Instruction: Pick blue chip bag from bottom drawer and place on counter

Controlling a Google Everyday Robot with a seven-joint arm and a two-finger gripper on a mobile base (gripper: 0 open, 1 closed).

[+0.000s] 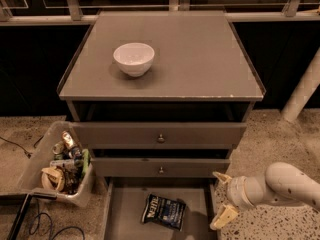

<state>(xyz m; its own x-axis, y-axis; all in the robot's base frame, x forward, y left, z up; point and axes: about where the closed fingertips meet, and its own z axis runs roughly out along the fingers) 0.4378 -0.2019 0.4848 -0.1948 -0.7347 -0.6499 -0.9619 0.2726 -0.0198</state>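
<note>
The blue chip bag (164, 211) lies flat on the floor of the bottom drawer (125, 216). This drawer is pulled out. The claw (217, 200) is at the right side of the drawer, just beside its edge. Its two fingers are spread wide, and it is apart from the bag. Right above the drawer are two drawers with knobs (200, 133). Higher up is the grey table (200, 59), with a white bowl (133, 58) on it. A bin (37, 156) of junk sits left of the drawer.
</note>
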